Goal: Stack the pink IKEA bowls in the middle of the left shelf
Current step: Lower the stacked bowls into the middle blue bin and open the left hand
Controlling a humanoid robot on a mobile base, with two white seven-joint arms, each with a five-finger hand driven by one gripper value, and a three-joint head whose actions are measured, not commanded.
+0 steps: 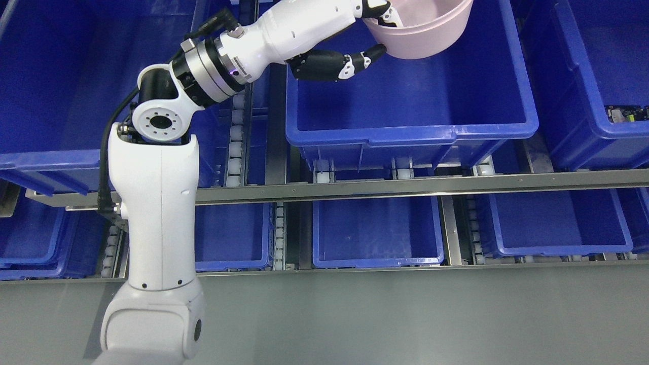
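Observation:
A pink bowl hangs at the top edge of the head view, above the far part of the middle blue bin. My left hand is shut on the pink bowl: a black thumb presses the outer wall while other fingers hook over the rim. The left arm rises from the lower left and bends right over the shelf. The bowl's upper part is cut off by the frame. The right arm does not show.
Blue bins fill the shelf: a large one at the left, one at the right holding a small dark item, and several on the lower level. A metal rail crosses between levels. Grey floor lies below.

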